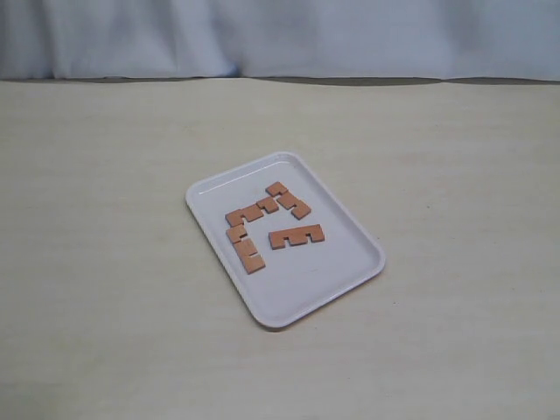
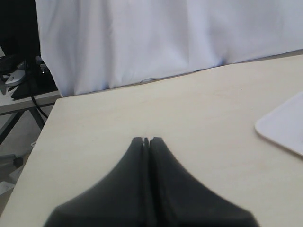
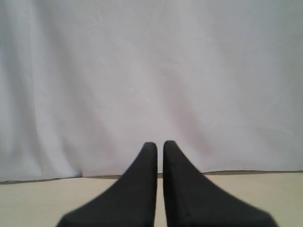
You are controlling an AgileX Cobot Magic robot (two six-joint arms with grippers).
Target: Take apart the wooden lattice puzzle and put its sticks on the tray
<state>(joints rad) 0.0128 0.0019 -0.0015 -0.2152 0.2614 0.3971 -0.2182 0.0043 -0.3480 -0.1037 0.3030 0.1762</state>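
Pale table point(image 1: 105, 306) w/ white cloth backdrop point(image 1: 280, 35). White tray point(image 1: 289, 311) lies approx mid-table. Left gripper point(image 2: 146, 140) is over bare table, tips pressed together, nothing btwn; a tray corner shows nearby. Right gripper point(image 3: 160, 144) faces the cloth, tips nearly together w/ a thin slit, empty. Puzzle is fully apart: 4 sticks point(image 1: 297, 236) lie flat in a loose cluster on the tray's far half.

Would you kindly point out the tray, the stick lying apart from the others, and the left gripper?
the tray point(image 1: 293, 293), exterior view, bare floor near front.
the lone stick point(image 1: 297, 236), exterior view, its middle.
the left gripper point(image 2: 146, 140), left wrist view, between the fingertips.
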